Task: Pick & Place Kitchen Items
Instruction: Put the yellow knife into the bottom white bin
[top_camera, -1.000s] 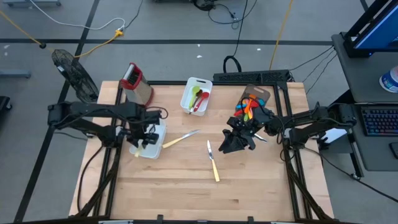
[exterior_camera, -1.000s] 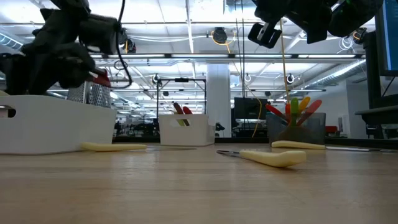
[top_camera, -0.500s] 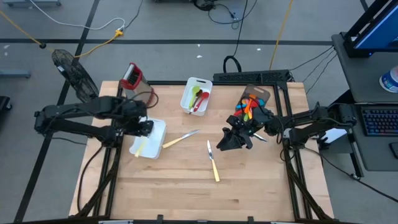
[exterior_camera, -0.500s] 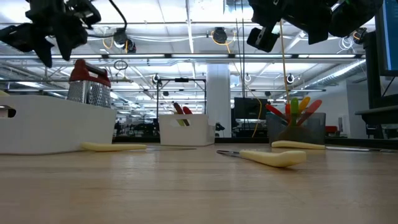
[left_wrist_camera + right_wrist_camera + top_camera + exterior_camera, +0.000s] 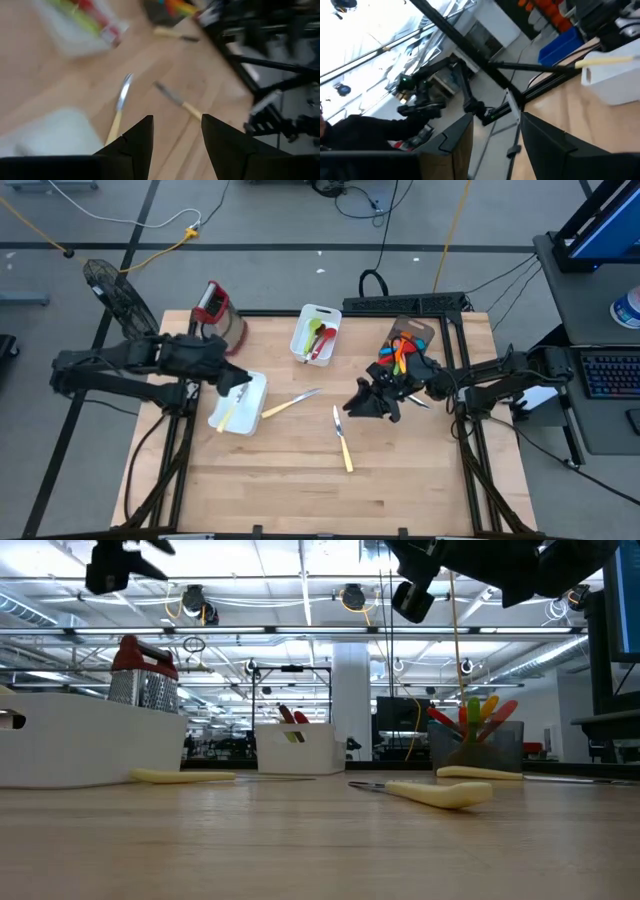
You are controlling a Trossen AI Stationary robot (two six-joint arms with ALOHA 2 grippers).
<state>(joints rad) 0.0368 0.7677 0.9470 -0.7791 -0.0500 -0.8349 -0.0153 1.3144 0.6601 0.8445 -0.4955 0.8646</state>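
Note:
My left gripper (image 5: 243,385) hangs open and holds nothing, high over the near-left white tray (image 5: 252,392); a cream-handled piece of cutlery (image 5: 225,418) lies in that tray. My right gripper (image 5: 352,402) is open too, up in the air at the table's middle right, with nothing between its fingers (image 5: 455,135). Two cream-handled knives (image 5: 290,402) (image 5: 342,438) lie flat on the wood between the arms. The left wrist view looks down past my open left gripper (image 5: 176,120) at both knives (image 5: 120,112) (image 5: 176,100).
A far white tray (image 5: 316,333) holds green and red utensils. A dark container (image 5: 405,340) at the far right holds several coloured utensils, with another cream-handled piece (image 5: 480,773) lying near it. A metal grater with a red top (image 5: 215,310) stands at the far left.
My left gripper has risen from down at the near-left tray to high above it, moving toward the table's far side and tipping from pointing down to slanting forward. The cream-handled piece stays in the tray. My right gripper has rolled a little in place.

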